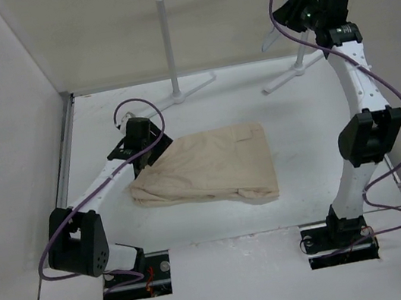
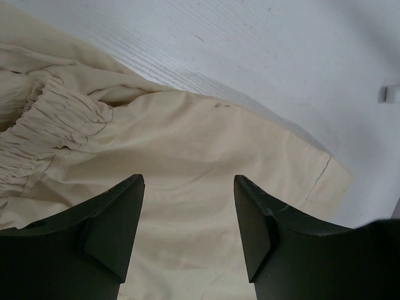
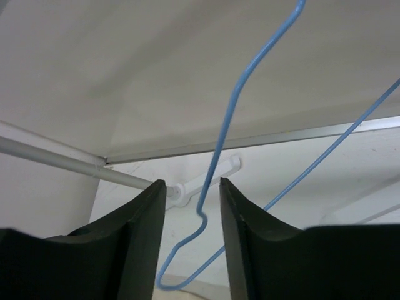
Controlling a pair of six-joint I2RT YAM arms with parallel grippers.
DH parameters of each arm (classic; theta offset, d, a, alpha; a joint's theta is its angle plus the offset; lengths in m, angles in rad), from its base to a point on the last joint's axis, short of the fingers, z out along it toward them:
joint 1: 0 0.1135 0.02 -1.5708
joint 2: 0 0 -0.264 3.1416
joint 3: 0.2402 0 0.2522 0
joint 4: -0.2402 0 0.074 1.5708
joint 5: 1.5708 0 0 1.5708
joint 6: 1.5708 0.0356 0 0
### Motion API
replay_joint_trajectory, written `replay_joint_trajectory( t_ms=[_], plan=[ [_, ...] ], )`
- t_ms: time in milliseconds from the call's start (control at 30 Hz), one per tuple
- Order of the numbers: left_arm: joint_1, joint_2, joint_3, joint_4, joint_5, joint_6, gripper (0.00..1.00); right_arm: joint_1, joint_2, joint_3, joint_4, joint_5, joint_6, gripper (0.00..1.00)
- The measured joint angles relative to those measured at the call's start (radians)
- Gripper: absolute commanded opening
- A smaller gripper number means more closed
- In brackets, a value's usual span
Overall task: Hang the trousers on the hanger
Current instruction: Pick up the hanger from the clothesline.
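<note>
The trousers [image 1: 211, 167] are seen lying folded on the white counter [image 1: 317, 153], about in the middle, with nothing holding them up. They are tan and soft, and the bunched stretchy waist [image 2: 56, 119] is seen at the left end of the pile. The left hand [image 1: 141, 146] is held low over that left end. In the left wrist view its two dark fingers [image 2: 119, 219] are spread apart, and flat cloth is seen under and between them. No cloth is pinched by them. The right hand [image 1: 287, 16] is lifted high at the back right, up near the top bar of the white rack [image 1: 166, 40], well apart from the trousers. In the right wrist view its fingers [image 3: 140, 231] are spread too. The thin blue wire of the hanger [image 3: 227, 125] is seen running down through the gap between them, where a small bend in the wire is found. The wire is not squeezed by either finger. The top of the hanger goes out of the picture, so it cannot be told what it hangs from. A white rod [image 3: 62, 159] of the rack is seen behind the left finger in that view. The trousers are not on the hanger yet. Purple cables [image 1: 400, 124] are looped along both arms.
</note>
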Motion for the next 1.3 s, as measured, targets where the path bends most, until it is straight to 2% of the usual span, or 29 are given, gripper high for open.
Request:
replay_joint_trajectory(
  t_ms=[133,233,500,667,1000,1133,1300],
  plan=[
    [0.002,0.004,0.000,0.000,0.004,0.000,0.57,0.000,0.076,0.034,0.004,-0.017,0.017,0.14],
    [0.003,0.004,0.000,0.000,0.005,0.003,0.57,0.001,0.094,0.033,0.011,-0.026,0.031,0.06],
    [0.010,0.005,0.019,-0.002,0.008,0.017,0.60,0.014,0.078,0.064,0.046,-0.068,0.037,0.04],
    [0.013,0.024,0.112,-0.008,0.027,0.032,0.59,0.022,0.015,0.055,0.041,-0.089,0.022,0.05],
    [-0.058,0.102,0.456,-0.032,0.072,0.092,0.48,0.061,-0.250,-0.345,0.061,-0.087,0.002,0.05],
    [-0.124,0.181,0.665,-0.039,0.134,0.131,0.48,0.088,-0.326,-0.493,0.053,-0.069,-0.012,0.05],
    [-0.241,0.350,0.951,-0.040,0.239,0.175,0.51,0.139,-0.444,-0.684,0.032,-0.042,-0.002,0.05]
  ],
)
